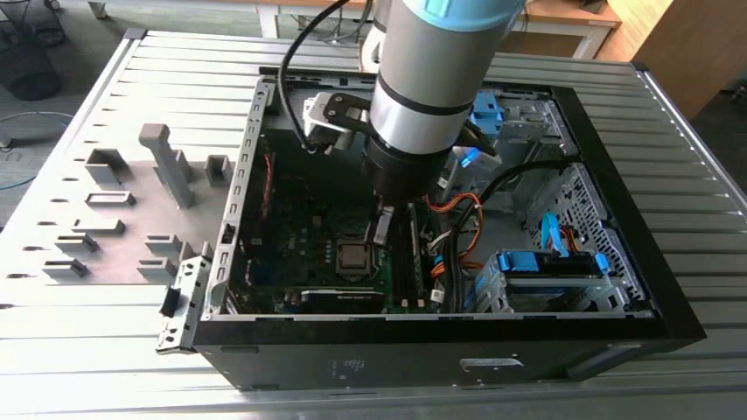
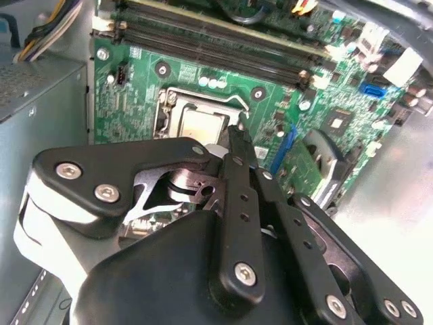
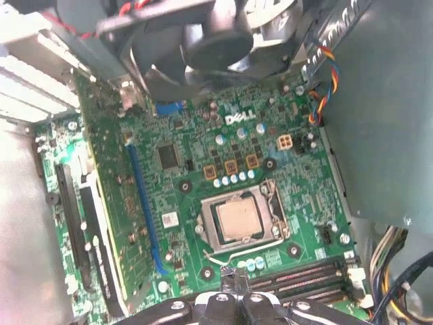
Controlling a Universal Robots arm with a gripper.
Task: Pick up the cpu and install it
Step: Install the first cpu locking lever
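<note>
One open computer case [image 1: 607, 297] lay on the table [image 1: 70, 297], and I used its motherboard [image 3: 196, 189] as my landmark. Near the board's middle, the cpu [image 3: 239, 219] sat flat and square in its socket frame [image 3: 274, 203]. My gripper [image 2: 235, 135] hung just beside that socket, above the board; I judged the fingers [image 2: 233, 145] closed, gripping nothing.
</note>
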